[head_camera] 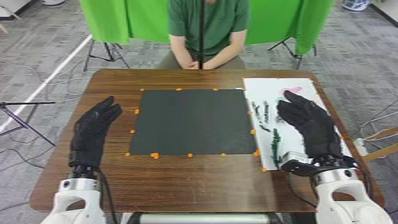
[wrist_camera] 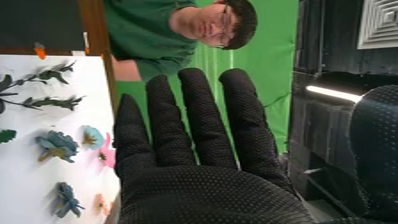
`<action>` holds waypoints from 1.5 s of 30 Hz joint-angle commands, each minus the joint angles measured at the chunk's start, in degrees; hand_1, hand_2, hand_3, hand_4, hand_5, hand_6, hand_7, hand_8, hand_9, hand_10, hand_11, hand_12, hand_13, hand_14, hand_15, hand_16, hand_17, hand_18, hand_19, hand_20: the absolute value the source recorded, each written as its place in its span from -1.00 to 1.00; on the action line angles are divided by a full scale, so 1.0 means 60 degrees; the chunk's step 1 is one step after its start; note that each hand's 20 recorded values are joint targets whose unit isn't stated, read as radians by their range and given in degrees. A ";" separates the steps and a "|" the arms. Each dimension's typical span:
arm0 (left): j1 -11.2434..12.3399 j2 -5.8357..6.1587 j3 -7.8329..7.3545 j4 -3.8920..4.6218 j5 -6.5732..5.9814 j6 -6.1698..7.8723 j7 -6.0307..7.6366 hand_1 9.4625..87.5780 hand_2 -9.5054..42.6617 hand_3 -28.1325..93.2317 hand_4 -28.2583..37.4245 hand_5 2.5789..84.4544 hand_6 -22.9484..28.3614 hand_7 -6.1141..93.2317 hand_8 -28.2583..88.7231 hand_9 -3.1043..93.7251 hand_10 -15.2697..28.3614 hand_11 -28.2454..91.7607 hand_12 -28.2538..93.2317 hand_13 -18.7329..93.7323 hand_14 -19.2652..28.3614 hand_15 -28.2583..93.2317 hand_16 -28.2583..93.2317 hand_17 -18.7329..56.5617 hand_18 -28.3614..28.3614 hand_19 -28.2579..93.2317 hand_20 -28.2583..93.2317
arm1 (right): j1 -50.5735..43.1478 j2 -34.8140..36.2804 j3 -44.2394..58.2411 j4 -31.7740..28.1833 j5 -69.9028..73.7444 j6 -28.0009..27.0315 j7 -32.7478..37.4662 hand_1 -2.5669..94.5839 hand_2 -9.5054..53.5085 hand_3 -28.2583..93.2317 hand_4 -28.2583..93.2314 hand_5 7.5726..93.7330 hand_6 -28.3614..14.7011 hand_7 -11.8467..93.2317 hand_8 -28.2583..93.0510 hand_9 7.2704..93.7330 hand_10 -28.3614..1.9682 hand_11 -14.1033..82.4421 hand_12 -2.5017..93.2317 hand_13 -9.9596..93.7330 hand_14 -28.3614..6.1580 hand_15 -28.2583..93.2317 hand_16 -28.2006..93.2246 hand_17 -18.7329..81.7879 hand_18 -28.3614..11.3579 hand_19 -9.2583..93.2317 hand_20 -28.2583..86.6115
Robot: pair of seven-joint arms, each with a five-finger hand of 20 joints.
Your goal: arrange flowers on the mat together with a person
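My right hand (head_camera: 306,116) is over the right part of the white sheet (head_camera: 258,85), its fingers extended and holding nothing. Straight fingers also show on the right hand (wrist_camera: 209,192) in the right wrist view. Left of the dark mat (head_camera: 191,122), my left hand (head_camera: 93,131) is open above the wood. The mat bears no flowers. On the sheet lie dark green sprigs (head_camera: 275,145) and a pink flower (head_camera: 294,90). The right wrist view has a blue-grey flower (wrist_camera: 58,146), a darker blue one (wrist_camera: 67,200), a light blue one (wrist_camera: 92,137) and leafy sprigs (wrist_camera: 55,102).
Orange tape pieces (head_camera: 155,155) edge the mat. The brown table (head_camera: 204,185) extends around the mat and sheet. A person (head_camera: 209,30) sits across the table, hands together near its far edge. A green cloth (head_camera: 289,25) hangs behind.
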 commanded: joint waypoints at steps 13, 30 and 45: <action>0.0080 -0.0113 -0.0083 0.0046 -0.0038 -0.0085 -0.0113 -0.49 -1.00 0.45 -0.86 -0.03 0.06 -0.59 -0.63 -0.07 0.27 -0.26 -0.31 -0.12 0.48 -0.33 -0.48 -0.49 0.43 -0.47 -0.29 | 0.0030 -0.0066 -0.0100 -0.0114 -0.0010 0.0083 -0.0076 -0.72 -0.59 0.62 -0.81 -0.14 0.19 -0.54 -0.69 -0.07 -0.20 -0.60 -0.71 -0.15 -0.28 -0.37 -0.27 -0.35 -0.33 -0.59 -0.09; 0.0062 -0.0058 -0.0069 -0.0010 -0.0042 0.0053 -0.0180 -0.50 -1.00 0.46 -0.86 -0.04 0.05 -0.59 -0.63 -0.07 0.28 -0.26 -0.30 -0.12 0.48 -0.32 -0.47 -0.51 0.45 -0.46 -0.28 | 0.0037 0.0092 -0.0077 -0.0093 0.0110 0.0017 -0.0065 -0.72 -0.59 0.62 -0.81 -0.12 0.19 -0.53 -0.69 -0.06 -0.21 -0.59 -0.70 -0.14 -0.30 -0.36 -0.25 -0.35 -0.33 -0.58 -0.08; 0.0319 -0.0178 -0.0350 0.0090 -0.0670 -0.0611 0.0231 -0.54 -0.99 0.48 -0.83 -0.04 0.05 -0.59 -0.63 -0.08 0.27 -0.26 -0.30 -0.13 0.48 -0.32 -0.47 -0.52 0.47 -0.45 -0.28 | -0.0028 0.0045 -0.0156 -0.0162 0.0055 0.0139 -0.0025 -0.72 -0.59 0.62 -0.82 -0.11 0.19 -0.52 -0.69 -0.06 -0.22 -0.59 -0.68 -0.15 -0.31 -0.37 -0.23 -0.35 -0.34 -0.55 -0.07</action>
